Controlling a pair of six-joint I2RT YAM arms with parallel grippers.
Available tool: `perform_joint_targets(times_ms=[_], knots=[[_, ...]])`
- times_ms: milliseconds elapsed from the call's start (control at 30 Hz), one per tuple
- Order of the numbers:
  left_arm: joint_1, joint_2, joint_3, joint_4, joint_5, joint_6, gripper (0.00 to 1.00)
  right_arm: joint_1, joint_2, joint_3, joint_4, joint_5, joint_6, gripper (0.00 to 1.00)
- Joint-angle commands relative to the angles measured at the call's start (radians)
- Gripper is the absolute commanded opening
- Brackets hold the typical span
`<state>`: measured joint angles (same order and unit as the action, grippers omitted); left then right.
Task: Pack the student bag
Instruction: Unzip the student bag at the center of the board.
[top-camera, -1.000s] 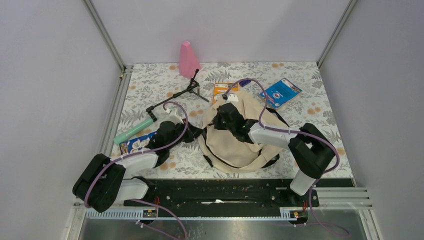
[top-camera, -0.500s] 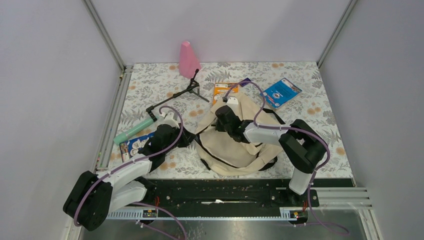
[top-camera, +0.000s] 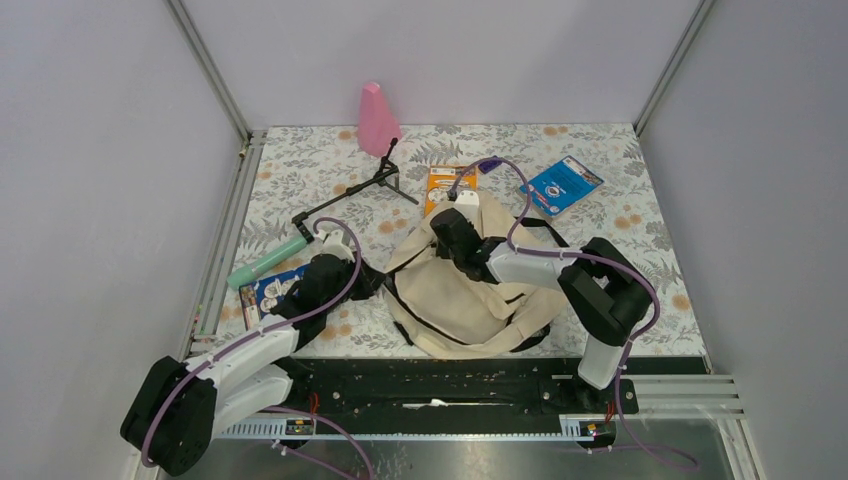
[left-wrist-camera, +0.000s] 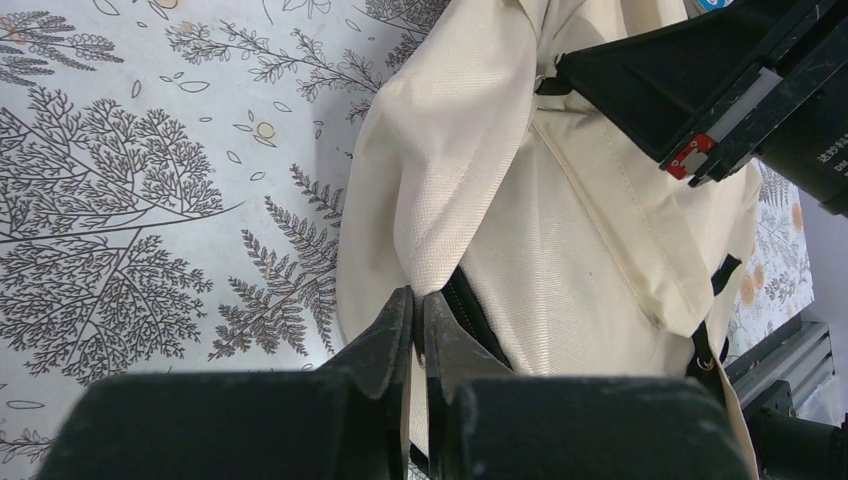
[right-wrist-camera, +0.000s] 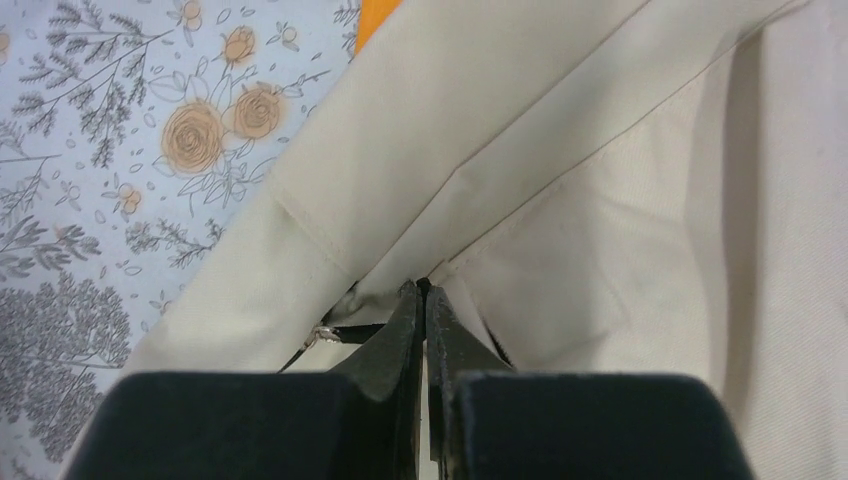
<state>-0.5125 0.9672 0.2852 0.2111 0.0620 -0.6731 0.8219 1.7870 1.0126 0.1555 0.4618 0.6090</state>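
The student bag (top-camera: 465, 295) is pinched in two places: left gripper (left-wrist-camera: 418, 305) clamped on its left edge, right gripper (right-wrist-camera: 422, 295) clamped on its zipper pull.

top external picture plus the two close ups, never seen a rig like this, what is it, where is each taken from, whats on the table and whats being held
This is a robot: two arms bolted at the table's near edge, the left arm and the right arm. The wide picture comes from a fixed camera above and behind them. Each close-up comes from a camera on one wrist, looking past that arm's own jaws. On the floral-patterned table are a large cream-beige soft fabric backpack, a pink cone-shaped object, a thin black folding stand, a mint-green tube, an orange booklet, a blue booklet and a blue-and-white flat pack. Both pairs of jaws are shut, the left pinching a fold of the backpack, the right its zipper pull.
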Motion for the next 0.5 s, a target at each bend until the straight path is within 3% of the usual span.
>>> perform_joint_targets(times_ms=[0,467], knots=[[0.01,-0.031,-0.012,-0.03,-0.091,0.027,0.0,-0.054,-0.03,0.026,-0.072,0.131,-0.075,0.0],[0.011,-0.015,-0.013,-0.032,-0.092,0.025,0.0,-0.109,-0.012,0.07,-0.097,0.155,-0.188,0.0]])
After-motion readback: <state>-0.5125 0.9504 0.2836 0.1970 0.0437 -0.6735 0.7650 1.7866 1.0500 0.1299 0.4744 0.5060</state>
